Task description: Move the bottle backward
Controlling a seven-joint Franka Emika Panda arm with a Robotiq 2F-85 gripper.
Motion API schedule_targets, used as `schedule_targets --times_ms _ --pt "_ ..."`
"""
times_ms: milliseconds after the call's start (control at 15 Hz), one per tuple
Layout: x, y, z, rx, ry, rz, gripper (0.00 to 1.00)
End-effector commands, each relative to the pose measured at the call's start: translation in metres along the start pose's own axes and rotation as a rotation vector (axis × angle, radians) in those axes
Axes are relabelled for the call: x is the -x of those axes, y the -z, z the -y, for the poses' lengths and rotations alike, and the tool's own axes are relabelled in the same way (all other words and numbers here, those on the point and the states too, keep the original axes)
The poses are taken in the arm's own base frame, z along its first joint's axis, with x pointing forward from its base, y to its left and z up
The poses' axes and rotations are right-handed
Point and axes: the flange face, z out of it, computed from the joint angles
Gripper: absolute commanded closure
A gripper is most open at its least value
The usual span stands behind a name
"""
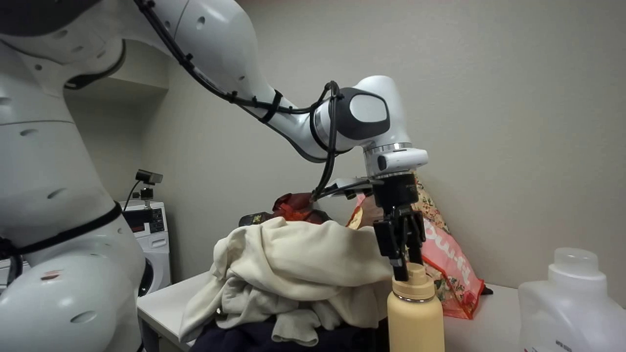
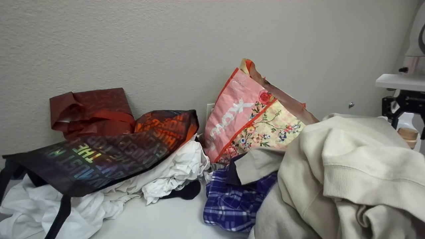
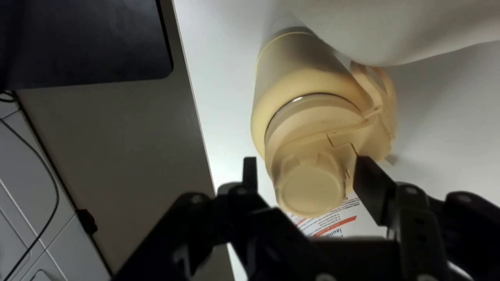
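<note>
The tan bottle stands upright on the white table, its lower part cut off by the frame in an exterior view. Only its cap shows behind the cloth pile in an exterior view. In the wrist view the bottle is seen from above, with its cap and a carry loop on one side. My gripper points down over the cap. In the wrist view the gripper is open, one finger on each side of the cap's spout, with gaps showing. It also shows at the right edge of an exterior view.
A cream cloth pile lies beside the bottle. A pink floral bag leans behind it, against the wall. A translucent white jug stands to the right. The table edge runs close to the bottle. A dark printed bag lies on white cloth.
</note>
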Motion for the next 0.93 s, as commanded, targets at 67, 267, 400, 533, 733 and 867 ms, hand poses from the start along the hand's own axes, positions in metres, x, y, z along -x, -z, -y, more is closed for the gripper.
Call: schedule_targets --times_ms 67,267,400,533,733,867 --pt "-0.002 0.001 0.009 -0.028 -0.034 -0.031 0.71" --pt "-0.001 0.002 0.01 -0.032 -0.032 -0.043 0.8" --pt "0.002 0.003 0.013 -0.034 -0.023 -0.054 0.8" --pt "0.009 0.008 0.019 -0.041 -0.007 -0.06 0.8" --pt "0.021 0.029 0.033 -0.085 0.005 -0.051 0.8" --pt "0.029 0.047 0.048 -0.124 0.002 -0.059 0.8"
